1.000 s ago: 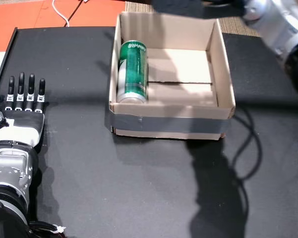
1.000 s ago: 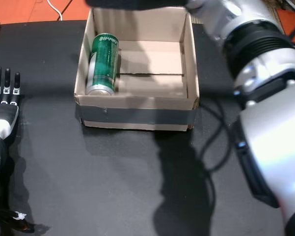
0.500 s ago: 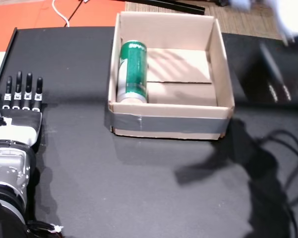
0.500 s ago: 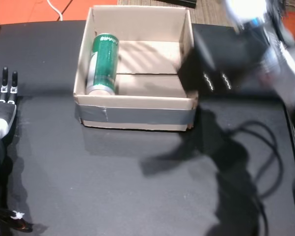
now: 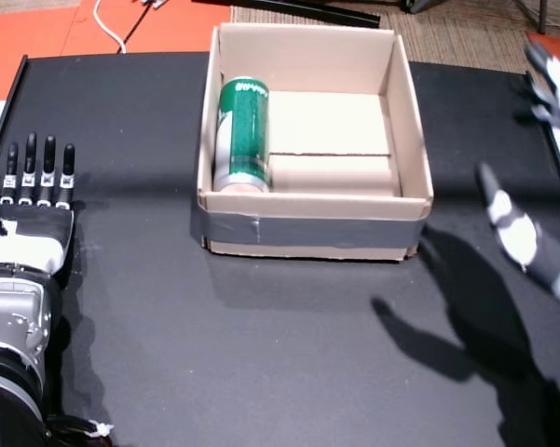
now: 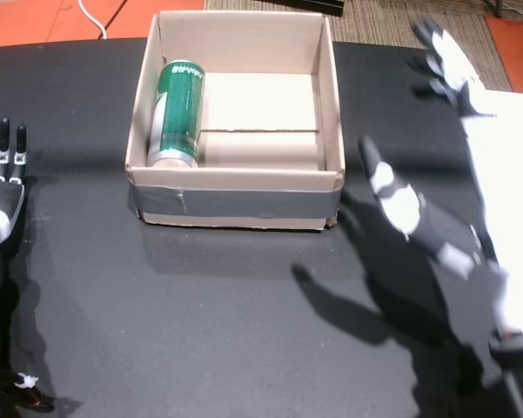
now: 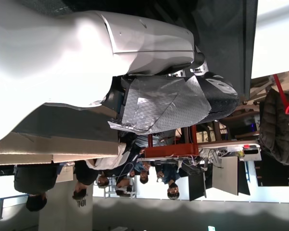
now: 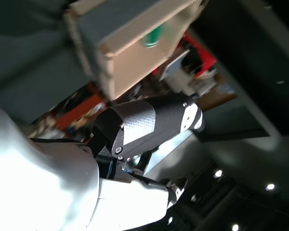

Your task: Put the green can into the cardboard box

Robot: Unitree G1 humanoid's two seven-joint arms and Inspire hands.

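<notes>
Lying on its side, your green can (image 5: 242, 133) rests against the left wall inside the cardboard box (image 5: 313, 232). Your right hand (image 6: 435, 218) hangs empty beside the box, fingers spread, while your left hand (image 5: 33, 214) lies flat, fingers straight, holding nothing.

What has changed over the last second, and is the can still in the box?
The right hand has pulled back from above the far edge of the cardboard box to the box's right side, well above the table, fingers spread and holding nothing. The green can still lies on its side along the box's left wall. The left hand stays flat on the table.
</notes>
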